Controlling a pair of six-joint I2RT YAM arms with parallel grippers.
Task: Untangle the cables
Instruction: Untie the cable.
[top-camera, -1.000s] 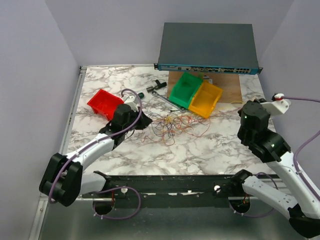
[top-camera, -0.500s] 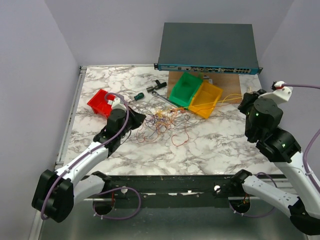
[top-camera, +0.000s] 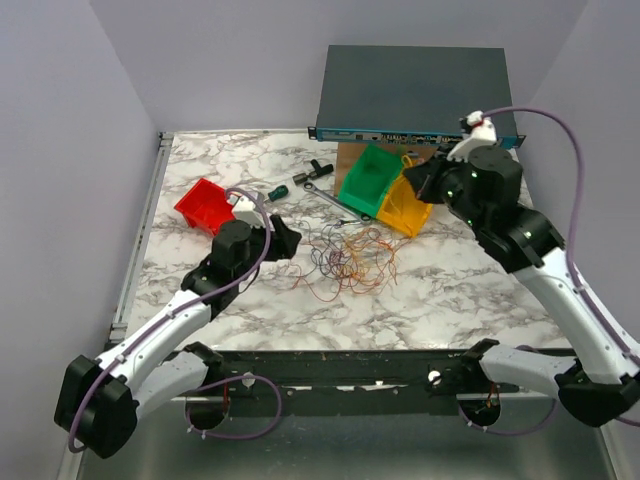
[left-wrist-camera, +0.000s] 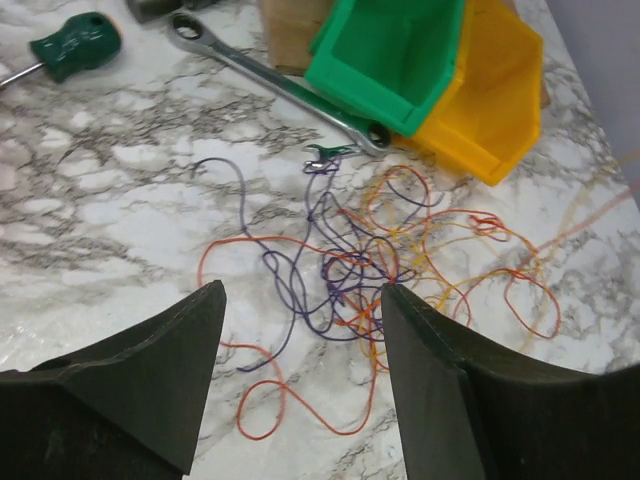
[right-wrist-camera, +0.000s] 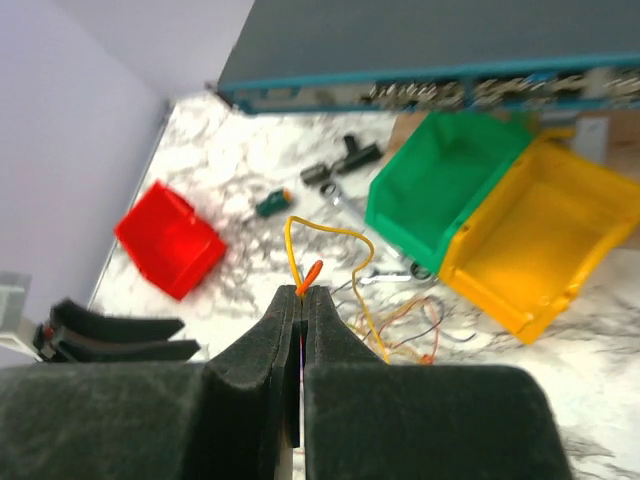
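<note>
Right gripper (right-wrist-camera: 302, 293) clamps a yellow and an orange cable (right-wrist-camera: 330, 232) aloft; left gripper (left-wrist-camera: 300, 295) gapes, empty; the cables (top-camera: 350, 258), midway between the edges, lie mostly tangled.

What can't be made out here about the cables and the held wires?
Right wrist view: the yellow wire pinched in the right fingers runs into the blurred cables; its far end is lost.
Top view: that wire is too thin to follow, and the right arm hides the pinch.
Left wrist view: which strand lies over which is too fine to tell.
</note>
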